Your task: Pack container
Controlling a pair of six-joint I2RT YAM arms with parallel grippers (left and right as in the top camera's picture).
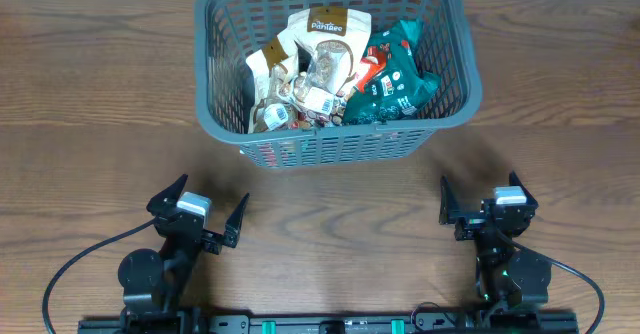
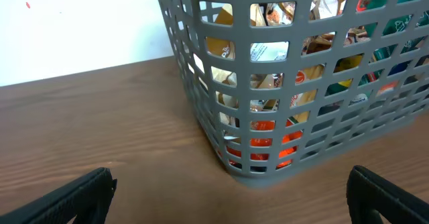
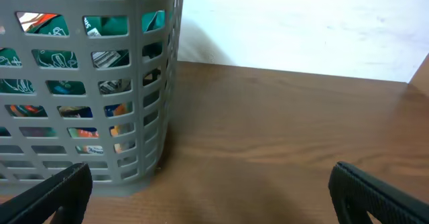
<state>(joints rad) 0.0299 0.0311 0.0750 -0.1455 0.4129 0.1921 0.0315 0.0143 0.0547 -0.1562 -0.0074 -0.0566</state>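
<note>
The container [image 1: 455, 29] is a large dark grey lattice basket at the back middle of the table, filled with several snack packets [image 1: 325, 59], white, brown and teal. Its near left corner fills the left wrist view [image 2: 268, 174]; its near right corner shows in the right wrist view [image 3: 144, 177]. My left gripper [image 1: 202, 206] rests near the front left, open and empty, well short of the basket. My right gripper [image 1: 483, 196] sits at the front right, also open with nothing between its fingers. In the wrist views, the left gripper [image 2: 231, 197] and right gripper [image 3: 209, 194] frame bare wood.
The brown wooden table [image 1: 80, 104] stretches left and right of the basket. A white wall [image 3: 301, 23] rises behind it. The arm bases and a black rail [image 1: 330, 324] line the front edge.
</note>
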